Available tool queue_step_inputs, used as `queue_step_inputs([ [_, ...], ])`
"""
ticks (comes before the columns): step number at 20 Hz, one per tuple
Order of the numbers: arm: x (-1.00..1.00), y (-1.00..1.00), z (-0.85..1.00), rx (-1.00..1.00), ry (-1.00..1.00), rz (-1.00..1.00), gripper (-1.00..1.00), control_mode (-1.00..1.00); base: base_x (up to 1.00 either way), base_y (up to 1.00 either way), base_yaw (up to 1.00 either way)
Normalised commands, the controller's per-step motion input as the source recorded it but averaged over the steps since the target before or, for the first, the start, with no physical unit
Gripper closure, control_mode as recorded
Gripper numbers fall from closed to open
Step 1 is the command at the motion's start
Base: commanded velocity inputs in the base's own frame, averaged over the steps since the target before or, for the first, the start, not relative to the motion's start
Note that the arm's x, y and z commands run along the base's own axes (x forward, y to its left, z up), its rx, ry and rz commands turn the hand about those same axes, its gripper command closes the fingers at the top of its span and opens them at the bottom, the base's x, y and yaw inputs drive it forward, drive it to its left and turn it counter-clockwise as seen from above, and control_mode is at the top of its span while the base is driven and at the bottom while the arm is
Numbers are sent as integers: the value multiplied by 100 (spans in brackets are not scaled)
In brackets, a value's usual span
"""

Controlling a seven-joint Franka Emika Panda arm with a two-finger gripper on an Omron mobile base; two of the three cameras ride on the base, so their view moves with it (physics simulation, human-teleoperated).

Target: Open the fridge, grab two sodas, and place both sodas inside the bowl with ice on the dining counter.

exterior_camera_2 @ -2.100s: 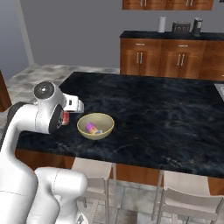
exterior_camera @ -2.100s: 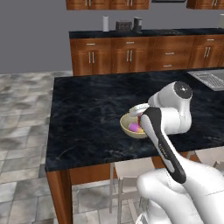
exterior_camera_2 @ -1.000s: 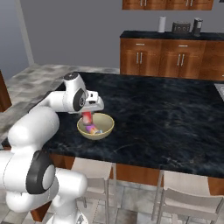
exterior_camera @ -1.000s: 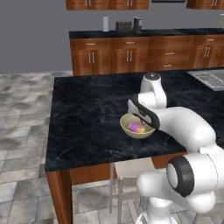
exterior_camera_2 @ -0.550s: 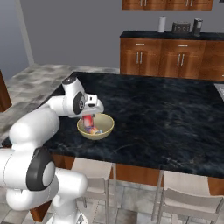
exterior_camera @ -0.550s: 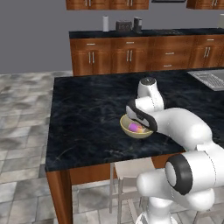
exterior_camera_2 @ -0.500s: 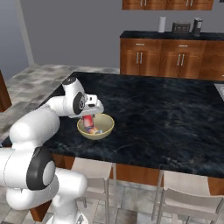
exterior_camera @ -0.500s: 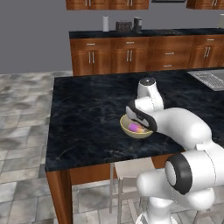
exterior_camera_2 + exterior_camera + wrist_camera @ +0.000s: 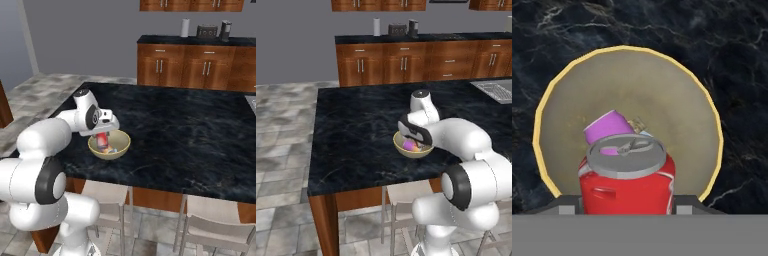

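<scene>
lowered red can [image 9: 627, 180] – silver top, over bowl [image 9: 677, 100]

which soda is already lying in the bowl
The purple-pink soda lies tipped in the bowl; the red soda is upright in the gripper.

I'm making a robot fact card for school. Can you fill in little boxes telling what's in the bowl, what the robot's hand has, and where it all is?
place: dining counter, black with pale veins
bowl: tan-yellow, round, near the counter's front edge
in the bowl: purple-pink can, lying tilted
gripper: above the bowl, shut on the red can
red can: upright, silver top, not yet let go
behind: brown wooden cabinets
</scene>
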Motion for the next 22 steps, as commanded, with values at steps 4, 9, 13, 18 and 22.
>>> queue_step_inputs([
  [4, 18, 0, -15, 0, 6, 0, 100, -100, 0, 0, 0],
  [9, 21, -9, -23, 0, 2, 2, 100, -100, 0, 0, 0],
  [13, 17, -12, -28, 2, 0, 3, 100, -100, 0, 0, 0],
  [18, 15, -11, -27, 2, 0, 2, 100, -100, 0, 0, 0],
  [22, 14, -1, -23, 2, 0, 2, 100, -100, 0, 0, 0],
])
